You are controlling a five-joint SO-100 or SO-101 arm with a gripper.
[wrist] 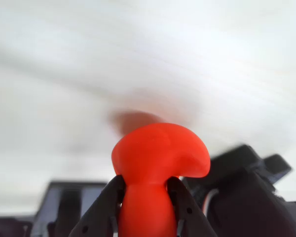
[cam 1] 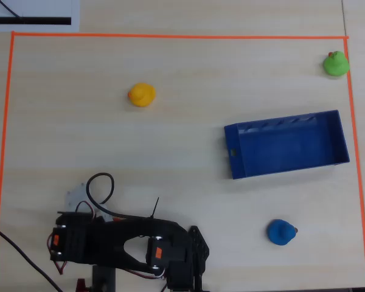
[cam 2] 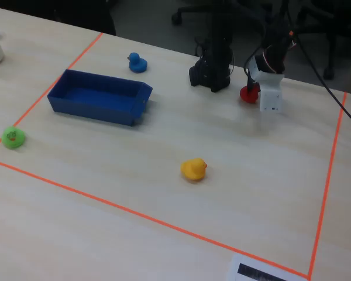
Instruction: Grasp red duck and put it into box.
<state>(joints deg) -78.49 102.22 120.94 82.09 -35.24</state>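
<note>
Now gripper (wrist: 147, 207) pinching red duck (wrist: 158, 163)

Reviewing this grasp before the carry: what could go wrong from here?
1. The gripper pinches only the narrow upper part of the red duck; its wide part hangs below, so it may twist or slip out.
2. The box lies far across the table, with the blue duck nearby; an early drop would land outside.

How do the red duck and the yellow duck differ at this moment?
The red duck is pinched between the gripper fingers; the yellow duck sits free on the table, touching nothing else. In the fixed view the red duck is at the arm near the far edge, while the yellow duck is in open mid-table, nearer the camera. They differ in colour. Both lie outside the box.
</note>
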